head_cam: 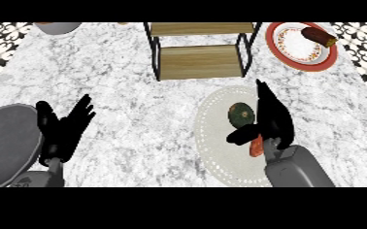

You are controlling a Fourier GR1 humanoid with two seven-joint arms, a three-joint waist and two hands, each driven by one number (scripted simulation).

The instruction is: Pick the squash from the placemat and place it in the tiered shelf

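A dark green round squash [241,113] lies on the pale round placemat [215,140] at the right of the counter. My right hand [273,118] is just right of the squash, fingers straight and pointing away, thumb reaching under the squash toward the left; it is open and not curled round it. A small orange-red item [256,147] lies on the mat by my wrist. The tiered shelf [201,48], black frame with two wooden boards, stands at the top centre. My left hand [66,126] rests open at the lower left, fingers up.
A red-rimmed plate [283,48] holding a dark brown food item [320,35] sits at the top right. A grey bowl [57,27] shows at the top left edge. A grey round object [14,140] lies at the left edge beside my left hand.
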